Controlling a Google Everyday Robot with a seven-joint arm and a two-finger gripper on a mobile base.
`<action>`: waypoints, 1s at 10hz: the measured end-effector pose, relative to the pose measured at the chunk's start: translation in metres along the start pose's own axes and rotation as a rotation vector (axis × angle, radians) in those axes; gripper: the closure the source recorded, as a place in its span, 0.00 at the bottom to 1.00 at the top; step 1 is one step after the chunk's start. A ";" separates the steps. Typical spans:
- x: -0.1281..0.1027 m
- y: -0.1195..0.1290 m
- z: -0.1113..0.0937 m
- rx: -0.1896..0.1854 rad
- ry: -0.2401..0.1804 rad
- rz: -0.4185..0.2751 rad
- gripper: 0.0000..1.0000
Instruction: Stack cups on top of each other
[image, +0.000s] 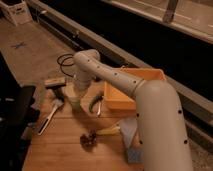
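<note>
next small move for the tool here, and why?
Probably a short straight lift, if the cup is gripped. The tool sits low at the table's left side, right on top of the pale green cup, arm reaching over from the right. No second cup is clearly visible, so raising the tool would clear the view before carrying.
</note>
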 end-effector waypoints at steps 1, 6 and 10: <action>0.001 -0.002 0.000 0.001 -0.003 0.000 0.60; -0.001 -0.003 -0.002 0.008 -0.007 -0.003 0.20; -0.005 0.000 -0.017 0.031 0.024 -0.007 0.20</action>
